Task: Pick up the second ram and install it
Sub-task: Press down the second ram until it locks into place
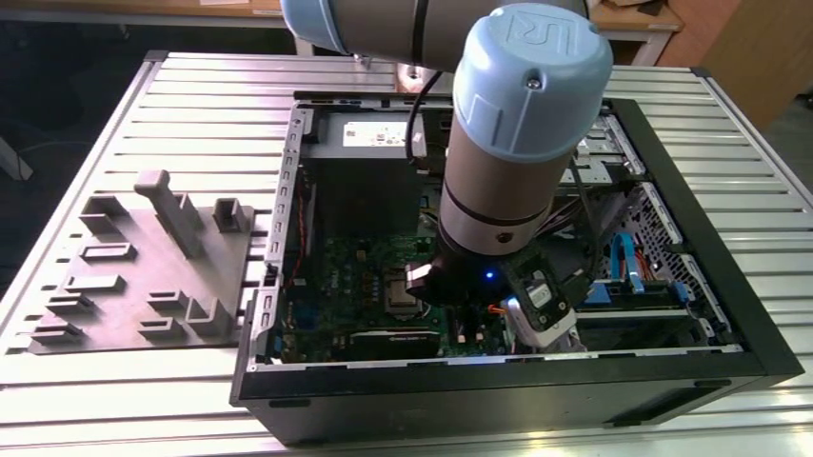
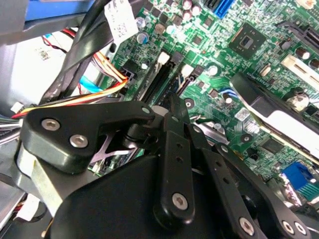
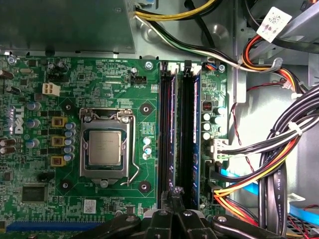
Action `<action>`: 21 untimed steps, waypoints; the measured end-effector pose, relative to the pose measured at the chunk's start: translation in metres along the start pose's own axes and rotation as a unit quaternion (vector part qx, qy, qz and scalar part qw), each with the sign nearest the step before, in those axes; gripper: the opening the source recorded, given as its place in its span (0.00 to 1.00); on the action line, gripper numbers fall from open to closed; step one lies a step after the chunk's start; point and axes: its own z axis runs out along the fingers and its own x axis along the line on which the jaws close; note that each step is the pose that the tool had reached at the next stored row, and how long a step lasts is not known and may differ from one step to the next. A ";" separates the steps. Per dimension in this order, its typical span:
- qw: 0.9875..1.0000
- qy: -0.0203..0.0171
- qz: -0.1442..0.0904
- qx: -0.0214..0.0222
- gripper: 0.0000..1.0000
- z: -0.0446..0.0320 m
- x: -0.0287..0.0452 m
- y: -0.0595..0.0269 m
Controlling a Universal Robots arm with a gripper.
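The robot arm reaches deep into the open computer case (image 1: 661,171) on the slatted desk (image 1: 190,105), its claw (image 3: 175,196) narrowed to a close pinch directly over the motherboard's (image 3: 109,79) memory slots (image 3: 167,134). In the first wrist view the second ram (image 3: 195,139) appears to sit edge-up in the slot nearer the cables (image 3: 259,154), its long axis running straight away from the fingertips; they do not grip its near end. The grey parts tray (image 1: 140,276) lies well apart, beside the case.

Fine white print covers the motherboard (image 3: 114,74); the white tag's (image 3: 273,22) print is illegible.
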 end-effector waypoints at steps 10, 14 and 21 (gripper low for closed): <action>1.000 0.000 0.000 -0.001 0.10 -0.0008 -0.0001 0.0003; 1.000 0.000 0.000 0.002 0.10 -0.0123 -0.0005 0.0007; 1.000 0.000 0.000 0.004 0.10 -0.0257 -0.0010 0.0014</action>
